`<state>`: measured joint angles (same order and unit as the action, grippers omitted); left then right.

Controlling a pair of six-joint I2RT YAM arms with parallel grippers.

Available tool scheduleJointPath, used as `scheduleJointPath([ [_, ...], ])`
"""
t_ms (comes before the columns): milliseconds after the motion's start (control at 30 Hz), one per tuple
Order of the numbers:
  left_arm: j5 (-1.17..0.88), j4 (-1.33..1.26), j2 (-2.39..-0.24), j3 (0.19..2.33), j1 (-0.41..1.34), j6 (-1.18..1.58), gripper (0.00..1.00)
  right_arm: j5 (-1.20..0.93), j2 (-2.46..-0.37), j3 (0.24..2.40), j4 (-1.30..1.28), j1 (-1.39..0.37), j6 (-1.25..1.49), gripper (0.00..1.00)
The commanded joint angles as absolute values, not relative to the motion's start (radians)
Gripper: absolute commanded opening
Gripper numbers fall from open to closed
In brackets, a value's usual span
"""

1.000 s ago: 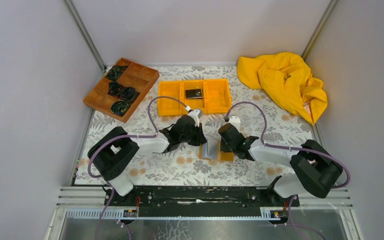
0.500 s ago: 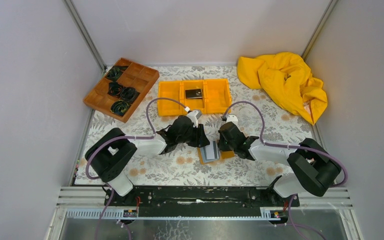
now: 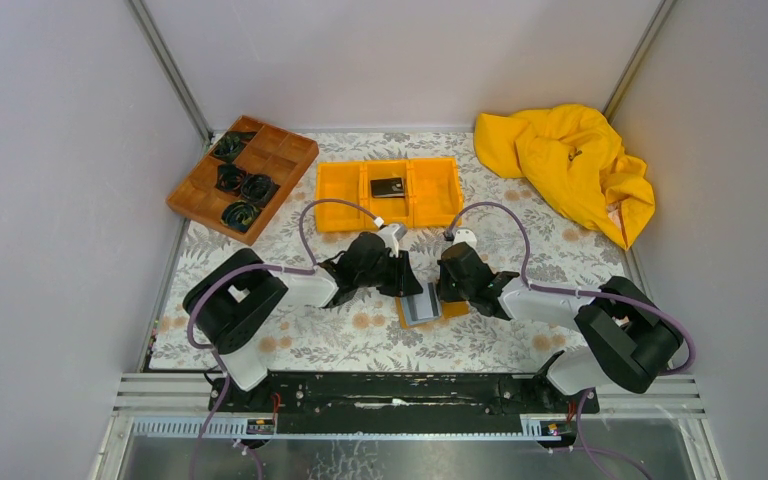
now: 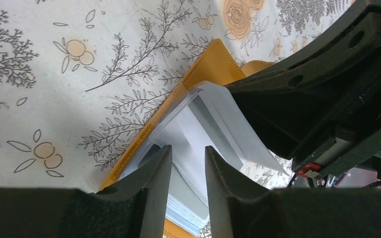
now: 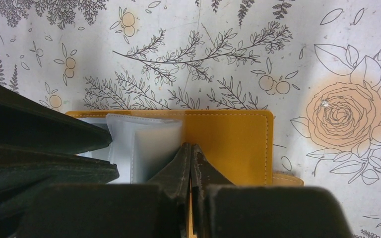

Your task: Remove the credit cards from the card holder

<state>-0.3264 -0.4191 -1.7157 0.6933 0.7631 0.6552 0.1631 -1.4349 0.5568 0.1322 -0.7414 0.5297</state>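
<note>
The orange-tan card holder [image 3: 422,308] lies open on the flowered cloth between my two arms, grey-blue pockets up. My left gripper [image 3: 410,288] hangs over its left side, open. In the left wrist view the left gripper [image 4: 187,156] straddles the pale pocket leaves [image 4: 203,119], and I cannot tell cards from pockets there. My right gripper [image 5: 191,148] is shut, its tips resting on the holder [image 5: 228,136] where the pockets meet the orange flap. One black credit card [image 3: 388,187] lies in the middle compartment of the orange bin.
The orange three-compartment bin [image 3: 338,192] sits behind the arms. A brown wooden divided tray [image 3: 298,158] with black coiled items is at the back left. A crumpled yellow cloth [image 3: 570,165] fills the back right corner. Grey walls stand on both sides.
My left gripper has opened from nearly shut. A pocket leaf still stands up against the right gripper, and the holder has turned slightly. The right gripper has stayed shut on the same spot.
</note>
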Motion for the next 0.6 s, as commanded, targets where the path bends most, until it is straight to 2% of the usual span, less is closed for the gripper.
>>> scheduleJointPath([
  [0,-0.403,-0.523,-1.726,0.698,0.762,0.679,0.35,0.130,-1.451,0.548,0.123,-0.733,0.515,0.00],
  [133,-0.438,-0.547,-1.737,0.699,0.761,0.691,0.25,0.127,-1.456,0.551,0.123,-0.730,0.515,0.00],
  [267,-0.448,-0.553,-1.740,0.699,0.763,0.695,0.09,0.123,-1.454,0.549,0.124,-0.728,0.513,0.00],
  [333,-0.438,-0.538,-1.727,0.700,0.762,0.689,0.08,0.121,-1.453,0.549,0.124,-0.726,0.514,0.00],
  [400,-0.411,-0.505,-1.711,0.701,0.760,0.687,0.10,0.120,-1.453,0.548,0.124,-0.726,0.514,0.00],
  [500,-0.380,-0.472,-1.686,0.696,0.762,0.699,0.30,0.118,-1.450,0.546,0.126,-0.725,0.514,0.00],
  [567,-0.364,-0.459,-1.674,0.688,0.762,0.719,0.37,0.116,-1.449,0.545,0.126,-0.724,0.514,0.00],
])
